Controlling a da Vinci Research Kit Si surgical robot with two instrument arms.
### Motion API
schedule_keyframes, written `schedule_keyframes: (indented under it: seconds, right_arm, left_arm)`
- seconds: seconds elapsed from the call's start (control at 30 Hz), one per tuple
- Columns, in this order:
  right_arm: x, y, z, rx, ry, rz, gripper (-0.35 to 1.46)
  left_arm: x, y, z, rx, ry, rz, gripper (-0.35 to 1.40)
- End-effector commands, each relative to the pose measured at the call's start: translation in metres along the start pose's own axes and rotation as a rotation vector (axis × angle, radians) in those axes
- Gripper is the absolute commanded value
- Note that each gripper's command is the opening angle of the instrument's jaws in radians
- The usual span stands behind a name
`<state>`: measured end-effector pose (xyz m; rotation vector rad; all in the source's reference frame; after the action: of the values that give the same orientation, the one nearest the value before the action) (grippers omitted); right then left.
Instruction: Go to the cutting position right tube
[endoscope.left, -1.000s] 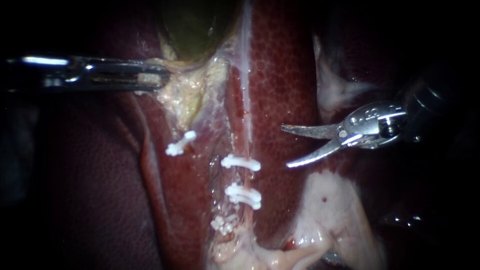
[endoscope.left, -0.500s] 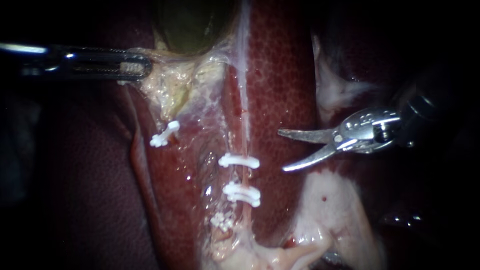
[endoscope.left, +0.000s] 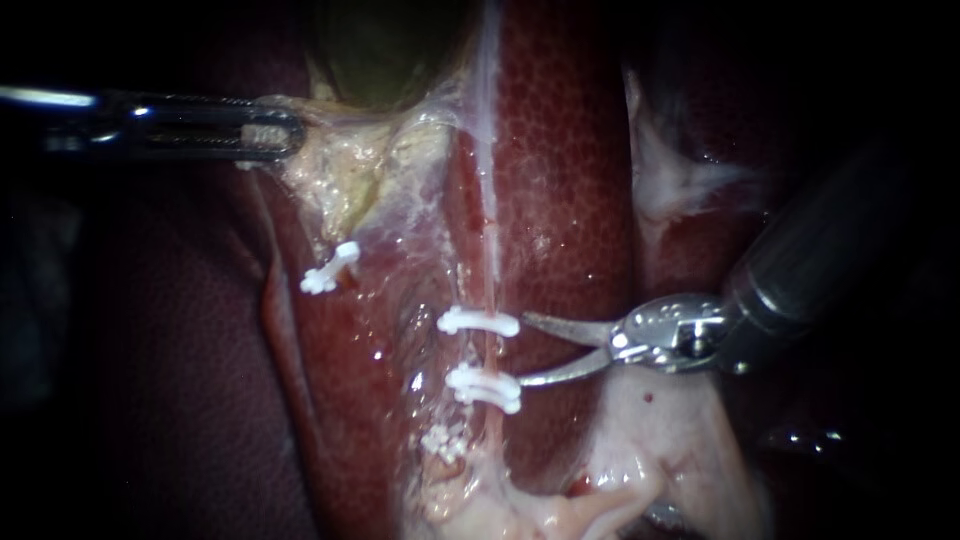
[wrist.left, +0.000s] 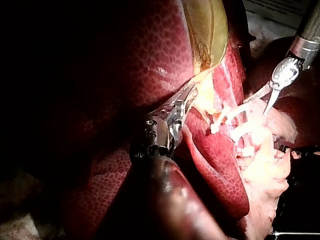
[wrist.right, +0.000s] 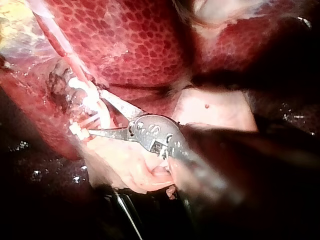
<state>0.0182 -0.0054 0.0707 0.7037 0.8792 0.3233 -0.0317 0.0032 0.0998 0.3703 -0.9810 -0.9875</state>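
Note:
In the endoscope view the right tube (endoscope.left: 490, 355) runs down the liver (endoscope.left: 565, 170) as a thin pink strand with three white clips (endoscope.left: 478, 322) (endoscope.left: 486, 388) across it, one above and two close together below. My right instrument (endoscope.left: 524, 350) comes in from the right with its blades open. One blade tip lies by the upper clip's right end and the other by the lower pair's, and the bare stretch of tube sits just ahead of the gap. The right wrist view shows the same open blades (wrist.right: 100, 117) at the clipped tube. My left instrument (endoscope.left: 272, 135) is shut on yellowish tissue (endoscope.left: 340, 170) below the greenish gallbladder (endoscope.left: 385, 50), holding it leftward; it also shows in its wrist view (wrist.left: 186, 97).
A further white clip (endoscope.left: 330, 270) sits on a separate strand to the left, and another clip (endoscope.left: 445, 443) lies lower on the tube's left side. Pale fatty tissue (endoscope.left: 650, 440) lies beneath my right instrument's shaft. Dark liver surrounds the field.
My right instrument has moved down and left, from open liver to the tube between the upper clip and the lower pair, blades still open. My left instrument pulled its tissue left and up, then held still.

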Motion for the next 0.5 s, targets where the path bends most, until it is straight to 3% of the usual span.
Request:
schedule_keyframes:
  seconds: [0.03, 0.5]
  right_arm:
    - [-0.0001, 0.0000, 0.0004, 0.004, -0.003, 0.000, 1.43]
    - [0.0001, 0.0003, 0.0036, 0.025, -0.016, 0.007, 1.43]
  left_arm:
    - [0.0000, 0.0000, 0.0000, 0.000, 0.000, 0.000, -0.35]
    - [0.0000, -0.0001, 0.0000, -0.001, 0.000, 0.000, -0.35]
